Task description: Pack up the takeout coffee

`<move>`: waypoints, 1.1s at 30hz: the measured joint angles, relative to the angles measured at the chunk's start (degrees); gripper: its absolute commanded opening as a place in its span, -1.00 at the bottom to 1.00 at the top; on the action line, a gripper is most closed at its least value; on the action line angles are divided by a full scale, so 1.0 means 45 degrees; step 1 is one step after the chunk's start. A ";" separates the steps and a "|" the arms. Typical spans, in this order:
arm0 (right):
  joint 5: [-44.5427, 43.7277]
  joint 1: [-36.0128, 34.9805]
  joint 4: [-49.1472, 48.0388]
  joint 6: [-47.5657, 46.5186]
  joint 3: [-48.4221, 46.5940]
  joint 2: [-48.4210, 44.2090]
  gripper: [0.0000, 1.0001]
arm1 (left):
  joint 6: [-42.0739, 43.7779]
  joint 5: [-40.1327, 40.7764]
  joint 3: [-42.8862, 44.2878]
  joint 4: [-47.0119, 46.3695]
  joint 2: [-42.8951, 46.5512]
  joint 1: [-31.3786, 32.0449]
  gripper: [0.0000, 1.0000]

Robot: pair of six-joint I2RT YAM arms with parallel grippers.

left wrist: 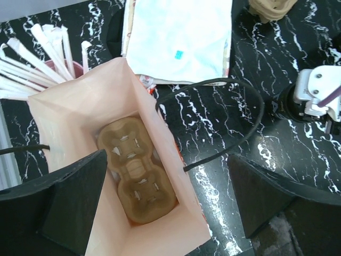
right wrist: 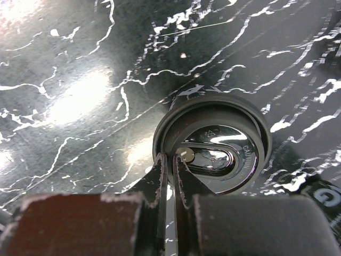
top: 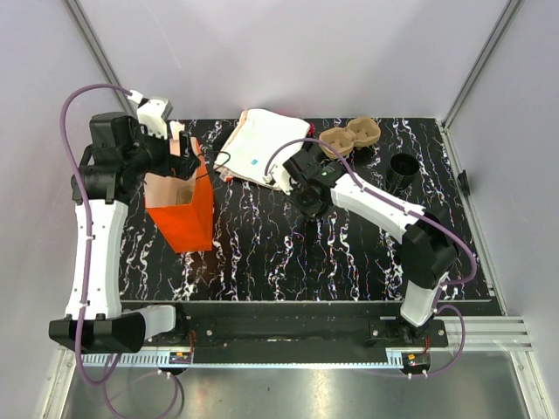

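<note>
The right jaws look clenched on the rim of the small black lidded coffee cup point(right wrist: 224, 136), which stands on the counter point(top: 288, 253) right of the orange paper bag point(top: 188, 214), so a slow, level lift toward that bag, beneath the spread-open left jaws, seems wisest.

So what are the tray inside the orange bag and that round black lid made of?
Tray: looks like moulded paper pulp, with a matte brown, fibrous surface and soft rounded hollows. Black lid: probably thin plastic, since it is glossy, with sharp highlights and fine raised lettering.
</note>
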State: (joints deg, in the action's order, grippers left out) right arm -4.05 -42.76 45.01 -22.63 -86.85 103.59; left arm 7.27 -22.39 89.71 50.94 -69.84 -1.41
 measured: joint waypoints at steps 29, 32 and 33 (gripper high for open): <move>-0.0316 0.2098 0.1321 -0.0015 -0.3789 -0.4352 -1.00 | -0.0019 0.1243 0.0000 0.0180 -0.2045 0.0831 0.10; -0.0257 0.2147 0.1341 -0.0015 -0.3789 -0.4352 -1.00 | -0.0049 0.1355 0.0000 0.0199 -0.2259 0.0918 -0.02; -0.0228 0.2181 0.1355 -0.0015 -0.3789 -0.4352 -1.00 | -0.0053 0.1375 0.0000 0.0214 -0.2365 0.0971 -0.03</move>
State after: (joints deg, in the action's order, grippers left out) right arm -5.08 -32.95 51.11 -22.70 -103.90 84.01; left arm 7.03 -16.21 89.71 51.90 -80.49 2.96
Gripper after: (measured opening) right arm 0.065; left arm 0.517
